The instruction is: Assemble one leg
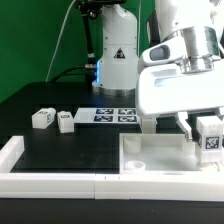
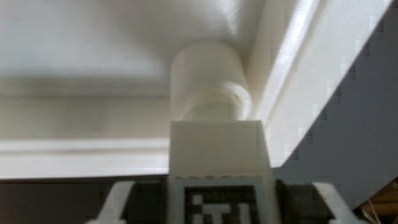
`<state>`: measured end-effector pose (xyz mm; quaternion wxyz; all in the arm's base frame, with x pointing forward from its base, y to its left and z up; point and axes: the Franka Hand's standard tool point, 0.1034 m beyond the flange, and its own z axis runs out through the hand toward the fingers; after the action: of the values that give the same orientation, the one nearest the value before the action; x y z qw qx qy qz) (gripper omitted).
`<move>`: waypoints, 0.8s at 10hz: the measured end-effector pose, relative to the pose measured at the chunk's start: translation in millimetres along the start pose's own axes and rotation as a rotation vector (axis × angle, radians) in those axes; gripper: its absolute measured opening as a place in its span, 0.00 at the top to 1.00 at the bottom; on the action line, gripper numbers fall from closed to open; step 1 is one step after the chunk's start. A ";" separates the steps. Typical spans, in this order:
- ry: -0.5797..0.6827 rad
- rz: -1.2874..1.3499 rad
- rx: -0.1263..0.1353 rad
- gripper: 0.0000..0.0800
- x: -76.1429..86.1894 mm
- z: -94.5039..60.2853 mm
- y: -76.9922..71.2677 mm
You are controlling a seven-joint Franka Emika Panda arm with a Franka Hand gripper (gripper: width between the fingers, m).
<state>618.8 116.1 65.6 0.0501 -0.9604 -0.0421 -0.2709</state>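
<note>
**Seating the Leg in the Panel's Corner**

Clamping the tool [image 1: 205,128] on the leg [image 1: 211,138], tag facing outward, above the corner of the white tray-like panel [image 1: 150,158] at the exterior view's right. Looking, from the wrist view, straight along the leg [image 2: 217,140], square end over the round, hollow socket in the corner of the panel [image 2: 294,50], right beside two meeting walls. Not showing whether tip and socket are touching (too blurred to tell).

Reading this as the insertion step: bringing the tip down into the corner seat, probably turning afterwards to lock. Doing it well, on that reading:

- Setting the leg's axis square to the panel floor before pressing.
- Centring the tip first, then descending slowly, avoiding any scrape against the walls just beside it.
- Guarding against twist inside the pads, gripping as they are at the tagged block end, away from the tip.
- Pushing straight down only, sparing the panel a sideways shove across the black worktop [image 1: 70,145].

Lying well apart, toward the exterior view's left: a spare leg [image 1: 42,119] and a second spare leg [image 1: 65,121], near the marker board [image 1: 115,114].
</note>
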 end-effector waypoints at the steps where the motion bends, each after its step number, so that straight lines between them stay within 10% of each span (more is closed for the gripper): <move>1: 0.001 0.000 0.000 0.64 -1.0 2.4 -0.3; 4: 0.010 -0.001 -0.001 0.64 -1.0 2.5 -0.4; 8: 0.010 -0.001 -0.001 0.29 -1.1 2.5 -0.2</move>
<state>619.2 116.6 62.9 0.0495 -0.9590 -0.0419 -0.2758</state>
